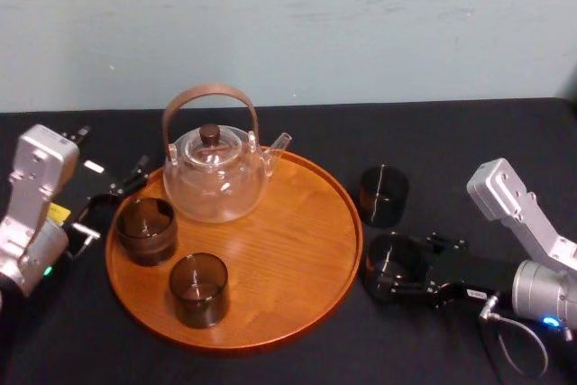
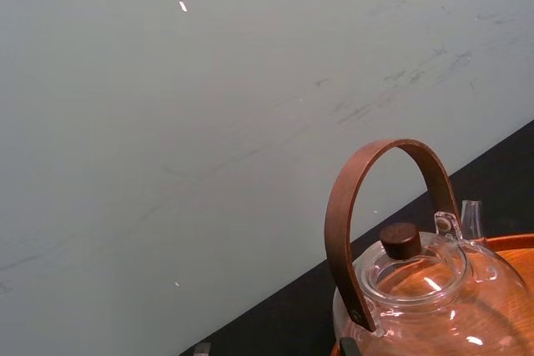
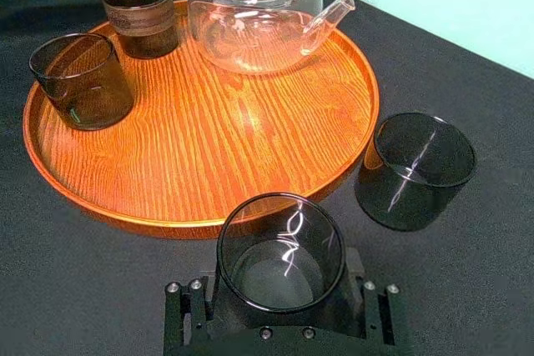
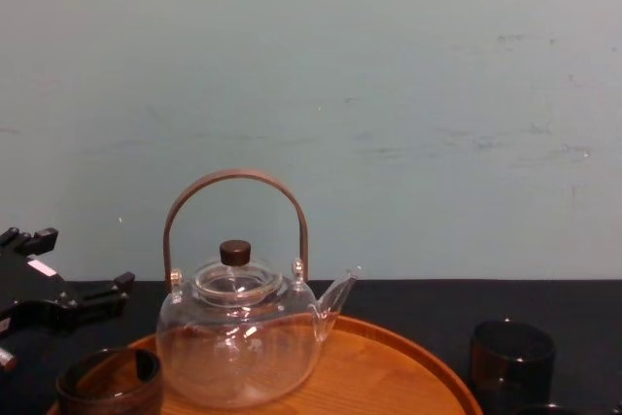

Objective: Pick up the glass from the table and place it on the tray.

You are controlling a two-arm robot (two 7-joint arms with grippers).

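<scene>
Two fingers [image 3: 190,314] of the right gripper [image 1: 397,270] clasp the glass [image 3: 281,243] — on the table [image 1: 469,132], beside the tray [image 1: 288,250].

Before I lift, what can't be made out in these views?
Right wrist view: whether the dark smoky glass in the right hand sits on the matte black table; the hand's black body hides its base.
Chest view: the bottom edge cuts off the round orange-brown wooden tray's front.
Left wrist view: the bottom edge cuts off the clear glass teapot's body.
The left hand sits idle left of the tray.
</scene>
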